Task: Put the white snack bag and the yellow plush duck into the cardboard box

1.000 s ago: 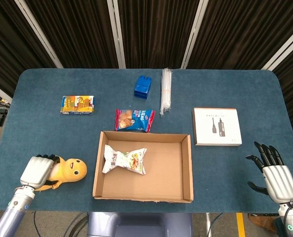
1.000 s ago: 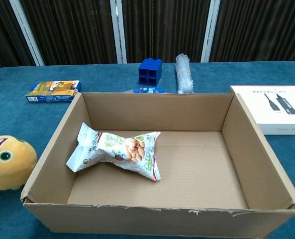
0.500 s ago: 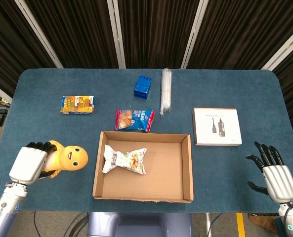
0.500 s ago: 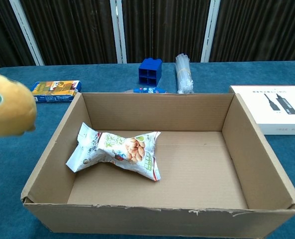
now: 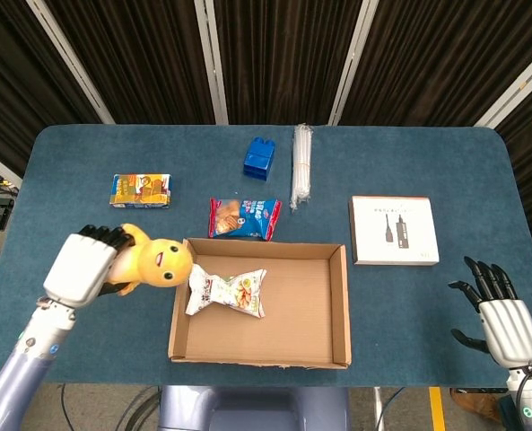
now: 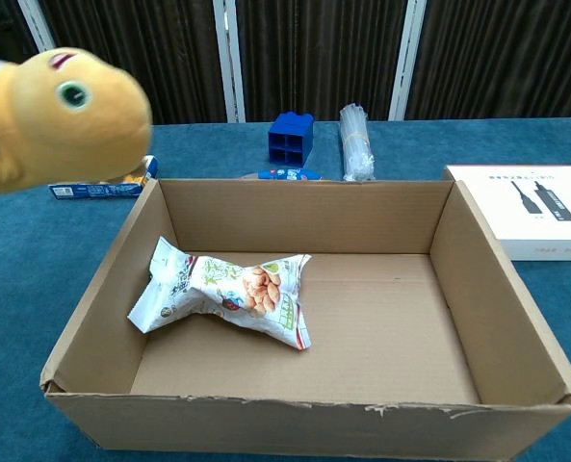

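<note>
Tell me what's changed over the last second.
The left hand, holding the yellow plush duck, has lifted it off the table and carried it right, up to the cardboard box wall. The white snack bag in the box and the open right hand stayed put.

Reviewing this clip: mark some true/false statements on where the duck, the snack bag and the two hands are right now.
1. The white snack bag lies inside the cardboard box. True.
2. The yellow plush duck is inside the box. False: the left hand holds it beside the box's left wall.
3. The right hand holds the white carton. False: it is empty, fingers spread, and the white carton lies on the table.
4. A blue block sits beyond the box. True.
</note>
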